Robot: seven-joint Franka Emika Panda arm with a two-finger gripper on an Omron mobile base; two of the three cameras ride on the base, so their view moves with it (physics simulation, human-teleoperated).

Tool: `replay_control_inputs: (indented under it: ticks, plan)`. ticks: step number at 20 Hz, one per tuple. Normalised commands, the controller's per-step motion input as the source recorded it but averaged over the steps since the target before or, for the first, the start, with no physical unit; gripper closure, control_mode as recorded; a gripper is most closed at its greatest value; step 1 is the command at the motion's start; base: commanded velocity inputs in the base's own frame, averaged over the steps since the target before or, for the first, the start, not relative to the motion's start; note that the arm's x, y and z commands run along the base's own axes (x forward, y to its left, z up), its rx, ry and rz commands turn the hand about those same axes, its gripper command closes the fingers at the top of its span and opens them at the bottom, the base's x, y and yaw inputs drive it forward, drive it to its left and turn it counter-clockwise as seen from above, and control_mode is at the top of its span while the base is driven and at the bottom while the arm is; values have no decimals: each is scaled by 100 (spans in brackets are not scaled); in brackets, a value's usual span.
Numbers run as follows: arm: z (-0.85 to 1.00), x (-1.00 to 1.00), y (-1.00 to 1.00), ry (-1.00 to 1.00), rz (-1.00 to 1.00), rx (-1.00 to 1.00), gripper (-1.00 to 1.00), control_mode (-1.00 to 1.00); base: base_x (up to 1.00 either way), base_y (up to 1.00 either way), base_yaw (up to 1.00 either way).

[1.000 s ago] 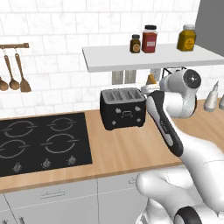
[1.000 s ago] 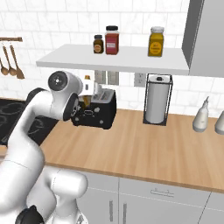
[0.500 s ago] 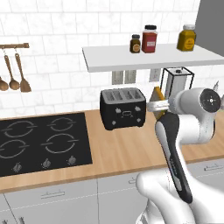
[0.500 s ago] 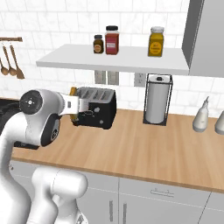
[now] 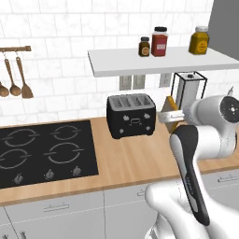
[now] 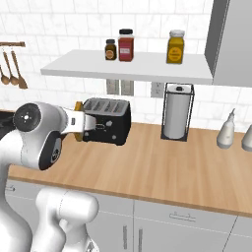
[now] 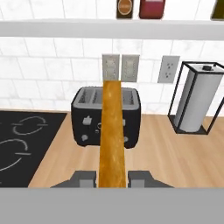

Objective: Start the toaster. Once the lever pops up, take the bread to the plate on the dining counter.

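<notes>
- Carrying the square slice of bread [image 7: 111,131] with its tan-brown crust edge-on, the two-finger gripper [image 7: 112,178] is narrowed onto it, one dark tip on each side of the slice's lower edge in the hand view.
- Compared with a second ago, the hand has pulled back from the black boxy four-slot toaster [image 5: 131,115]; then it sat close over the slots, now it is near the toaster's right side in the left base view, with the tan crust [image 5: 171,103] showing just ahead of the white wrist.
- In the right base view the same crust [image 6: 78,127] peeks out beside the wrist, in front of the toaster's left end [image 6: 107,120].
- From the hand, the toaster now lies straight ahead and lower, apart from the slice, the visible pale slots empty.
- The wire-framed paper towel stand [image 7: 196,102] stands ahead and to the hand's right; the black hob [image 7: 22,142] lies to its left.
- My reading: the toasting and the pull-out are done, and the carry is beginning.
- The grey plate and the dining counter are outside these frames, so the base probably has to turn or drive away from this wall-side wooden counter [image 6: 172,167].
- Risk: the slice is pinched by one edge only and stands tall, so a fast swing could tip or slip it.
</notes>
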Motion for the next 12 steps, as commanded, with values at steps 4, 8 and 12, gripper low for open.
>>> replay_control_inputs:
  ticks: [4, 8, 12]
  plan:
    - [0, 0, 0, 0, 0, 0, 100, 100, -73, 0, 1]
    - [0, 0, 0, 0, 0, 0, 100, 100, -80, 0, 46]
    - [0, 0, 0, 0, 0, 0, 100, 100, -48, 2, 95]
